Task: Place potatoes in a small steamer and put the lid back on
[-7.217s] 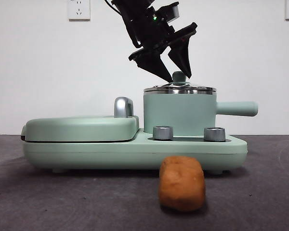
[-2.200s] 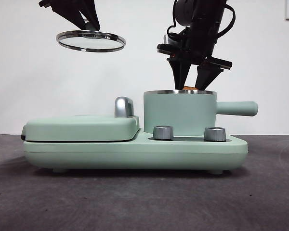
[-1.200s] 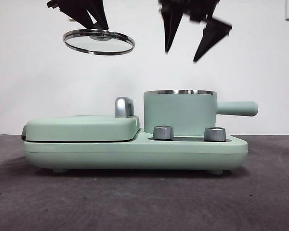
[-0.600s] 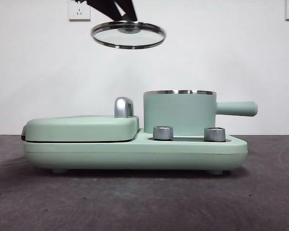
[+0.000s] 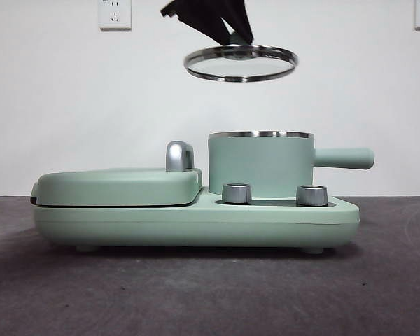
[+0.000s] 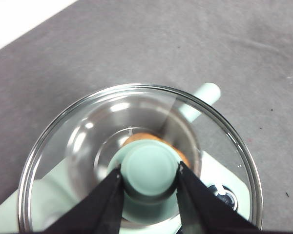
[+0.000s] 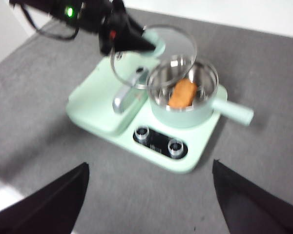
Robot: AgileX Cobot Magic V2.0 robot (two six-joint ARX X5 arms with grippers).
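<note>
On the counter (image 5: 378,280) the small steamer (image 5: 260,164) stands open with the potato (image 7: 182,93) inside, hidden by the wall in the front view. Above it at about 11 o'clock, the left gripper (image 6: 149,175) pinches the lid (image 5: 240,64) by its knob, slightly tilted and off-centre, so lowering now could catch the rim. The right gripper (image 7: 146,195) hangs spread, well back.

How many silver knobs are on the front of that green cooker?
2. One knob sits below the small steamer's left side, the other knob below its handle side. Both also show in the right wrist view.
</note>
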